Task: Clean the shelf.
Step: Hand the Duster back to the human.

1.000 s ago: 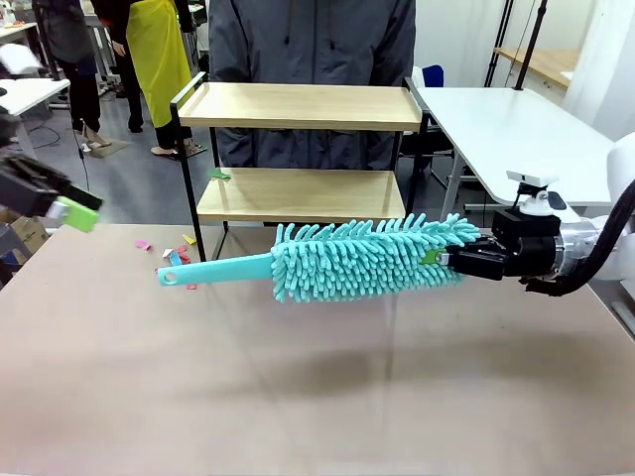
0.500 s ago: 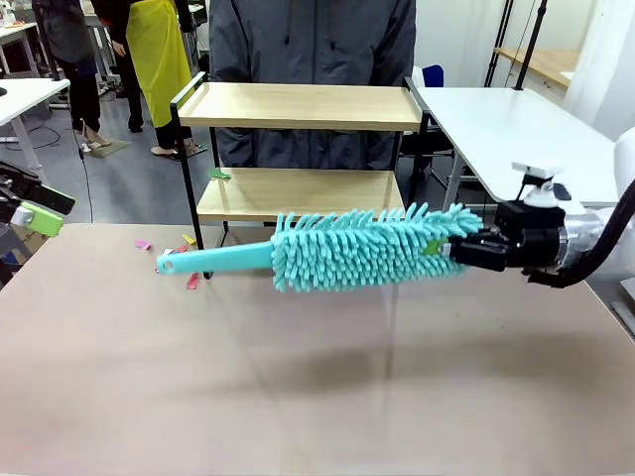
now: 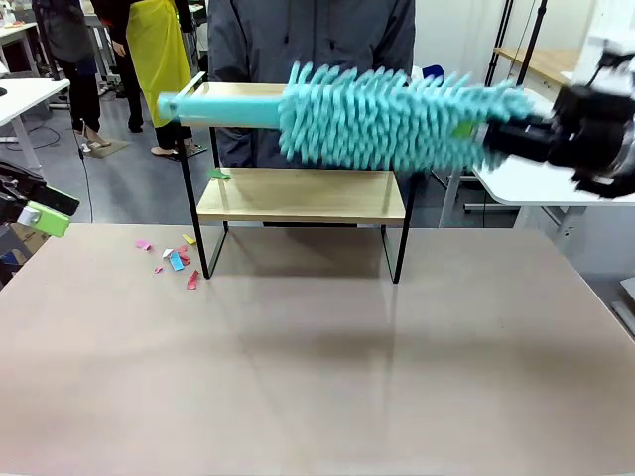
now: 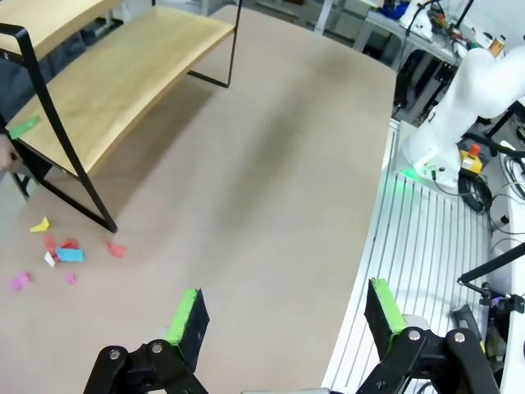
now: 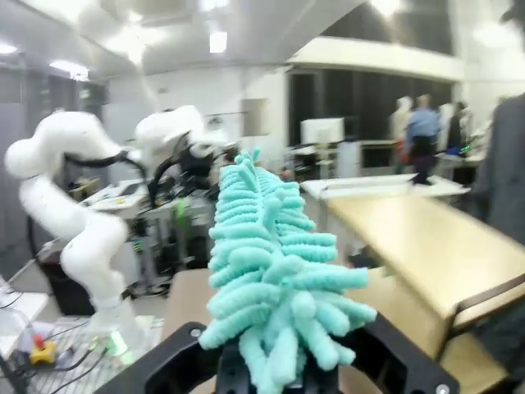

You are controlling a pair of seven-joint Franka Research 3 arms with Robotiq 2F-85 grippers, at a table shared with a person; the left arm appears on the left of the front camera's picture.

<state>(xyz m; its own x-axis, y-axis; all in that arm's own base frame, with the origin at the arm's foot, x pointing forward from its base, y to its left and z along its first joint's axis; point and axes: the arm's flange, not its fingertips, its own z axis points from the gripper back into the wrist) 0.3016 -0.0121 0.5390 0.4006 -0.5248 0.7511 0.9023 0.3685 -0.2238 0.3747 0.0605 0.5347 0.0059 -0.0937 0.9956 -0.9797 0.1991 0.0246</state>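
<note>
right pincer (image 3: 488, 136) is clamped tight on the fluffy end of a teal duster (image 3: 397, 117), held roughly level w/ its handle (image 3: 218, 107) pointing away from the pincer, across the front of the shelf (image 3: 298, 194) at top-board height. the shelf stands on the worktop (image 3: 317, 367) below and beyond that pincer, w/ a person (image 3: 313, 40) behind it. left pincer (image 4: 283, 316) has its jaws wide apart w/ nothing between, above the worktop edge, paper scraps (image 4: 57, 254) ahead of it by a shelf leg.

The duster (image 3: 387, 117) was turquoise, the shelf (image 3: 298, 195) light wood framed in black, the paper scraps (image 3: 174, 260) pink, blue and yellow.
</note>
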